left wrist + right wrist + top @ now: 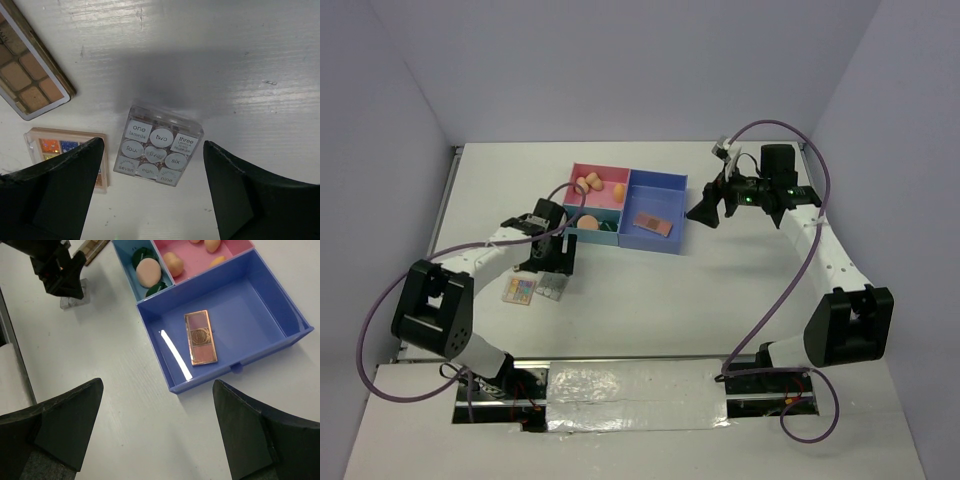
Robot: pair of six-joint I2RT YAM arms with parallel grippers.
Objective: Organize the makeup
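My left gripper [152,195] hangs open above the table, and a clear nine-pan eyeshadow palette [159,146] lies flat between and just ahead of its fingers. A colourful palette [60,145] sits partly behind the left finger, and a nude-toned palette [27,75] lies farther off. In the top view the clear palette [552,287] and the colourful palette [519,290] lie left of the tray. My right gripper [157,435] is open and empty over bare table near the tray's blue compartment [260,315], which holds a rose-gold palette [200,337]. A peach puff [148,272], green compacts [156,289] and sponges [173,263] sit in the other compartments.
The pink-and-blue tray [675,182] stands at the table's middle back. The table's raised left rail [448,190] runs beside the left arm. Purple cables loop off both arms.
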